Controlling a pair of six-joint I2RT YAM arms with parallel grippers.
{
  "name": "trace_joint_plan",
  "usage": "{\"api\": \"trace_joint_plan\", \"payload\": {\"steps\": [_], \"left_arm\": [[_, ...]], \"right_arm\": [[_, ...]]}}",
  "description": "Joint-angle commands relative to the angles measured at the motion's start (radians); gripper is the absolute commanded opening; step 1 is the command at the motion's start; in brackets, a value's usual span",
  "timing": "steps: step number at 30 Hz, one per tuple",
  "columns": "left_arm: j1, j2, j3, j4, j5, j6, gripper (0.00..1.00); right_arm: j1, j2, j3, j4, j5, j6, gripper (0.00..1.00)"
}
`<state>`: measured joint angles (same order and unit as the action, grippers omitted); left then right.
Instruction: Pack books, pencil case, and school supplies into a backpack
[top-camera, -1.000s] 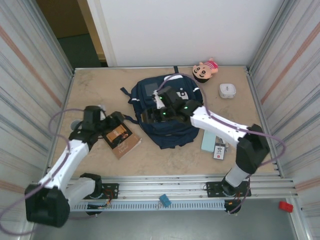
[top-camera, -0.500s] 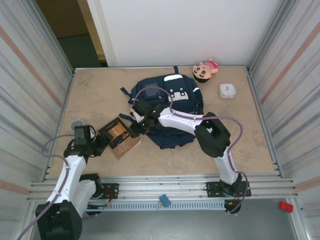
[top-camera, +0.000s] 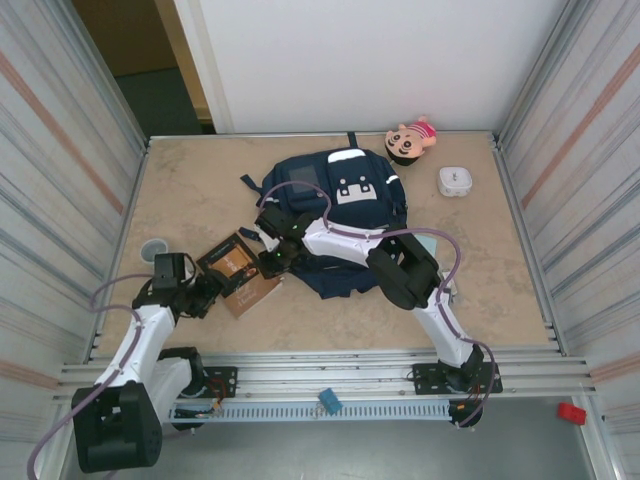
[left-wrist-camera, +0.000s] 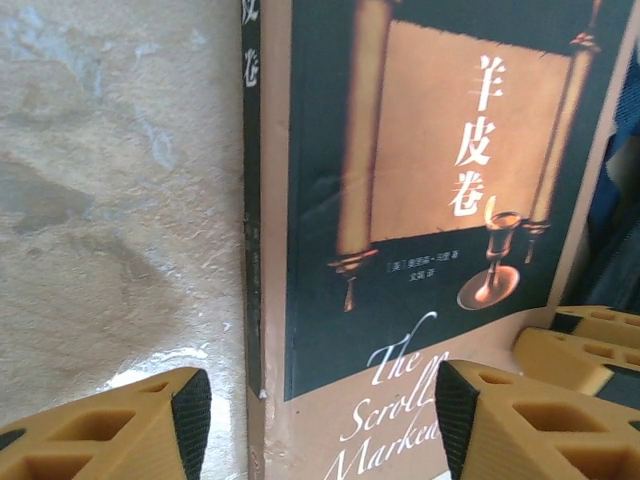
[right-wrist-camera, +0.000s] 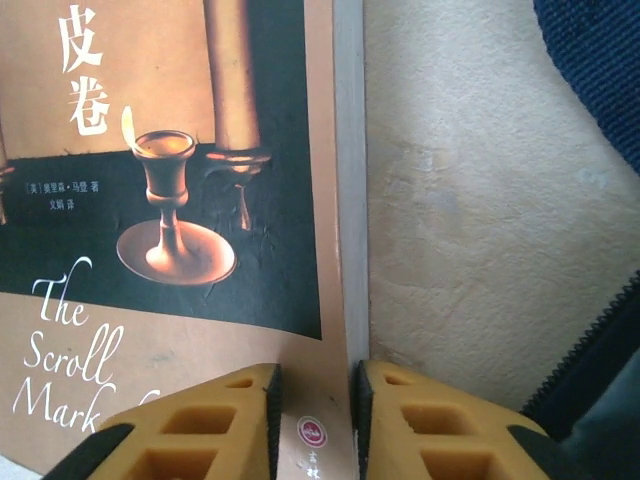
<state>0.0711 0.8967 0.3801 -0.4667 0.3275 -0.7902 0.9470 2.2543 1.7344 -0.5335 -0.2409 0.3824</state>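
tan-brown book is seen lying on the table, not yet packed; packing is judged barely begun. left gripper is held apart, the spine edge between its fingers. right gripper appears pinched on the page edge. beyond its right finger, bare table is seen before the backpack, whose opening cannot be made out.

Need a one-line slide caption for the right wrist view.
Right gripper, jaws narrow, straddles the book's edge on the table; backpack alongside.
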Motion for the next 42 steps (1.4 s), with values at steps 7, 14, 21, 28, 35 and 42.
{"api": "trace_joint_plan", "payload": {"steps": [7, 14, 21, 28, 35, 42], "left_arm": [[0.006, 0.052, -0.049, 0.117, 0.061, -0.013, 0.62], [0.005, 0.123, -0.054, 0.248, 0.205, -0.023, 0.62], [-0.009, -0.027, 0.025, 0.165, 0.267, -0.017, 0.62], [-0.010, -0.039, 0.015, 0.174, 0.255, -0.007, 0.62], [-0.011, 0.042, -0.036, 0.284, 0.247, -0.035, 0.47], [-0.044, 0.053, -0.039, 0.333, 0.222, -0.045, 0.34]], "right_arm": [[-0.014, 0.057, -0.037, -0.075, -0.005, 0.021, 0.14], [-0.022, 0.042, -0.057, -0.025, -0.093, 0.027, 0.14], [-0.034, 0.017, -0.075, 0.010, -0.149, 0.046, 0.13], [-0.039, 0.002, -0.079, 0.036, -0.174, 0.055, 0.14], [-0.047, -0.024, -0.105, 0.077, -0.193, 0.075, 0.15], [-0.060, -0.092, -0.172, 0.172, -0.198, 0.091, 0.18]]}}
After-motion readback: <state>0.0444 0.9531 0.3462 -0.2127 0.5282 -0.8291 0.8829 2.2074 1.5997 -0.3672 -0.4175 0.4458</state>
